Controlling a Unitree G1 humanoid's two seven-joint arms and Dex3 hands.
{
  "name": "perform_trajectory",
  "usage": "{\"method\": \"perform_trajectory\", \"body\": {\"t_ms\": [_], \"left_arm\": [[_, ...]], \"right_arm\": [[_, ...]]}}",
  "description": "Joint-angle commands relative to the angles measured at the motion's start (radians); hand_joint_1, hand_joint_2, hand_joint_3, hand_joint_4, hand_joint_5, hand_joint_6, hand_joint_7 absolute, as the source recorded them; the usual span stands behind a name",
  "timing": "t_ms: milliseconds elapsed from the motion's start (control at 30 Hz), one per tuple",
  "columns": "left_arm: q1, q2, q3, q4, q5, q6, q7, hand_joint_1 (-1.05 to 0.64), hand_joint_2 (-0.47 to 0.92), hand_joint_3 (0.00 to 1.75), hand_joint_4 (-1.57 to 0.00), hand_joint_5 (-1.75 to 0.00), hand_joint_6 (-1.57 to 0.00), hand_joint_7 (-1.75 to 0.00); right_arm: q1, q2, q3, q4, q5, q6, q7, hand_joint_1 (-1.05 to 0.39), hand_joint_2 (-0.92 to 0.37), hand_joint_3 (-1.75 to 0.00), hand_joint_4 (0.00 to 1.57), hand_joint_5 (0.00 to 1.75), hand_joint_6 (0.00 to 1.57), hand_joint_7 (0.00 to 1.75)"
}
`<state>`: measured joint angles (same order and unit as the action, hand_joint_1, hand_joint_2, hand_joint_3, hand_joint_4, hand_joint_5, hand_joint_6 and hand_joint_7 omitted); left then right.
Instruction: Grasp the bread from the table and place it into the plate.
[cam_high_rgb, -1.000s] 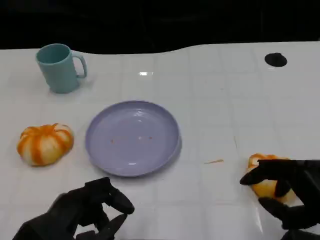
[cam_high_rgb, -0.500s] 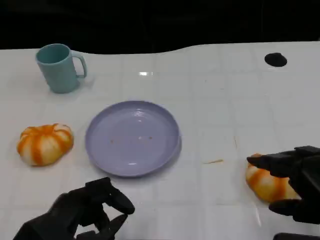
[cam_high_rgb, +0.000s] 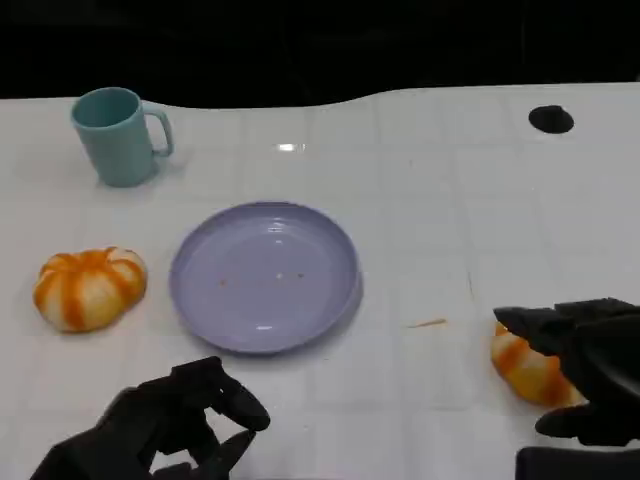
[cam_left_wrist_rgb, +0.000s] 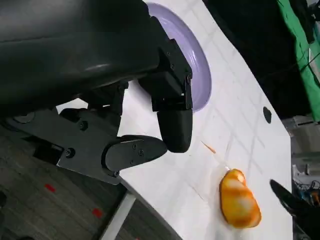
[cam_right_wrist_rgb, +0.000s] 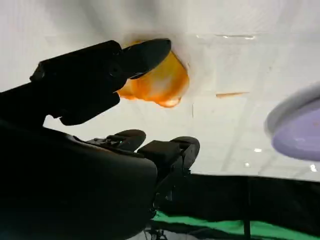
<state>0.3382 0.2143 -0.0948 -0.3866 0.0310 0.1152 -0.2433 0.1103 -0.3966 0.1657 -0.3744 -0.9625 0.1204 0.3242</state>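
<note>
Bread (cam_high_rgb: 528, 367) on worktop (cam_high_rgb: 440, 220), right of plate (cam_high_rgb: 264, 275); my right robot hand (cam_high_rgb: 585, 375) spread around it, no grip yet; left robot hand (cam_high_rgb: 165, 425) curled idle, empty.

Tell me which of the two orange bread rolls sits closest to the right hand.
The bread roll at the table's right side, right beside the right hand, whose fingers reach over it. The other bread roll lies far off, left of the purple plate.

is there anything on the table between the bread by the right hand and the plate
Nothing solid. Between the orange-and-white bread roll at the right hand and the round lilac plate lies bare white table, with only a small orange crumb.
</note>
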Motion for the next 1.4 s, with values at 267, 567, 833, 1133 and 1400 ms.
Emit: {"method": "perform_trajectory", "body": {"t_ms": [267, 567, 833, 1133, 1400], "left_arm": [[0.015, 0.009, 0.000, -0.020, 0.004, -0.004, -0.001, -0.27, 0.80, 0.65, -0.62, -1.75, -0.65, -1.24], [0.022, 0.007, 0.001, -0.038, 0.000, 0.009, -0.001, -0.28, 0.80, 0.64, -0.62, -1.75, -0.65, -1.24], [0.026, 0.006, -0.004, -0.056, 0.005, 0.024, 0.001, -0.27, 0.81, 0.64, -0.63, -1.75, -0.64, -1.25], [0.019, 0.004, -0.011, -0.059, 0.019, 0.028, 0.009, -0.24, 0.81, 0.64, -0.62, -1.75, -0.64, -1.25], [0.018, -0.005, -0.008, -0.071, 0.007, 0.046, 0.004, -0.23, 0.81, 0.64, -0.61, -1.75, -0.63, -1.24]], "right_arm": [[-0.142, 0.001, 0.065, 0.255, 0.002, 0.038, -0.032, -0.56, -0.91, -0.02, 0.28, 0.11, 0.36, 0.01], [-0.242, 0.041, 0.105, 0.458, 0.062, 0.077, -0.082, -0.57, -0.92, -0.11, 0.27, 0.08, 0.34, 0.00], [-0.274, 0.073, 0.107, 0.539, 0.147, 0.094, -0.143, -0.54, -0.92, -0.21, 0.34, 0.10, 0.47, 0.05], [-0.238, 0.109, 0.013, 0.631, 0.326, -0.230, -0.571, -0.06, -0.50, -0.99, 0.86, 1.63, 1.07, 0.77], [-0.237, 0.100, 0.011, 0.632, 0.357, -0.315, -0.611, -0.06, -0.38, -1.14, 0.86, 1.75, 0.83, 1.36]]}}
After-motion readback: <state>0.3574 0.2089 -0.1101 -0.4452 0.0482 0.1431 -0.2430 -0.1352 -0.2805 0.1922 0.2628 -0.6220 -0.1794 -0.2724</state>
